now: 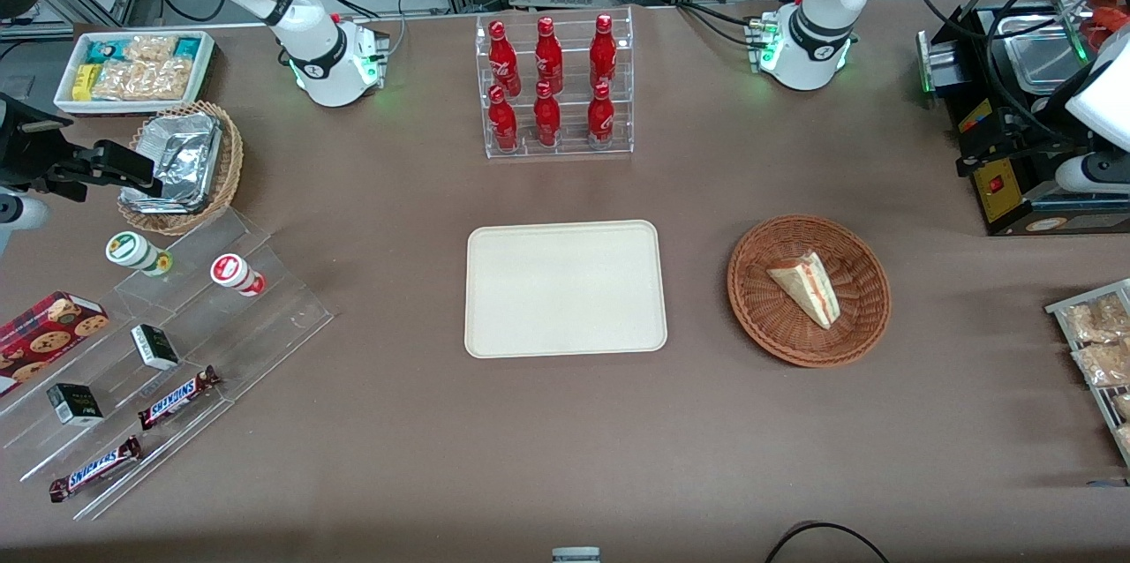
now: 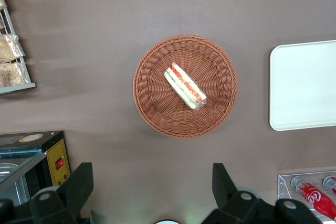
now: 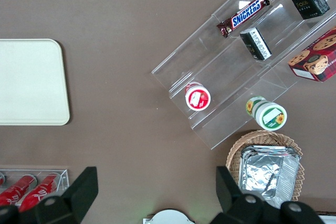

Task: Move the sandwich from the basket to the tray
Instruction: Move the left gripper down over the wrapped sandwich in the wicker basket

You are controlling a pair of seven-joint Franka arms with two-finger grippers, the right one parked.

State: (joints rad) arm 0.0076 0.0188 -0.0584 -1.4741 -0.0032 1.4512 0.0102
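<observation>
A brown table [image 1: 565, 439] carries everything. The largest task thing on it is the tray [image 1: 565, 289], cream-white and flat, lying bare near the table's middle, nearer the front camera than the clear rack of red bottles [image 1: 553, 85]. Beside the tray, toward the working arm's end of the table and apart from it, sits the basket [image 1: 809, 289], round and reddish-brown. The sandwich [image 1: 807, 288] lies inside the basket, about at its centre, a pale wedge with its red and green filling edge showing; in the left wrist view the sandwich [image 2: 185, 86] rests on the basket's weave [image 2: 157, 103], with the tray's rim [image 2: 273, 87] off to one side.

The gripper [image 2: 149, 190] hangs high above the table, over the brown surface just outside the basket's rim and touching nothing. Its two dark fingers [image 2: 79, 184] stand wide apart, holding nothing.

Toward the parked arm's end of the table are a clear stepped stand [image 1: 177, 351] with two Snickers bars [image 1: 177, 397], small dark boxes and two round tubs, a foil-lined wicker basket [image 1: 181, 166] and a white bin of snack packets [image 1: 134, 71]. At the working arm's end sit a black machine [image 1: 1015, 131] and a rack of packets [image 1: 1099, 351].
</observation>
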